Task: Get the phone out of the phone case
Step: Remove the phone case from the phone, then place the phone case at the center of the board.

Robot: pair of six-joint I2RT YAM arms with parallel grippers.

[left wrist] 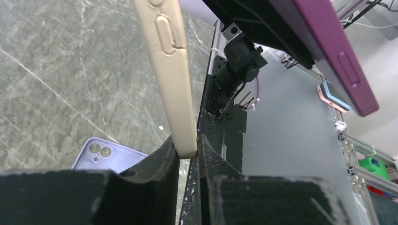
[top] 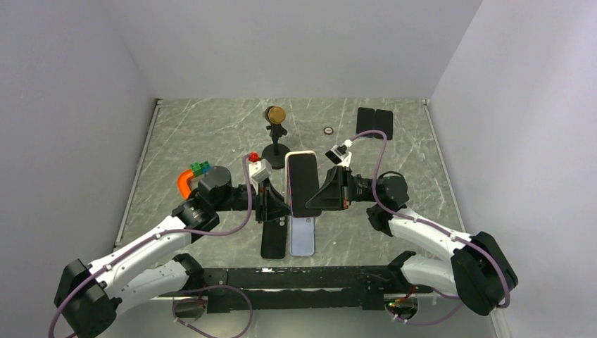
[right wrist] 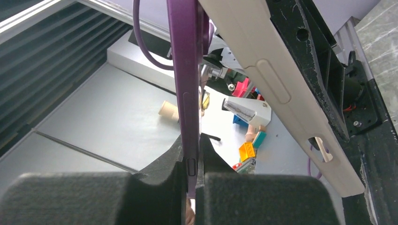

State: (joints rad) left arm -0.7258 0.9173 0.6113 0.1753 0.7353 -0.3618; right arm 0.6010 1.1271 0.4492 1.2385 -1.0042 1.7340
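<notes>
A cream phone case is held above the table, one edge pinched between the fingers of my left gripper, which is shut on it. The phone, with a dark purple body, stands edge-on in my right gripper, which is shut on it. In both wrist views the phone and the case angle apart with a gap between them. From above, the phone's dark screen overlaps the case's cream rim, with the left gripper and right gripper on either side.
A lilac phone case and a black one lie on the table under the held items. A black stand with a gold ball is behind them. Two black pads lie at the back right. Orange and green blocks sit on the left.
</notes>
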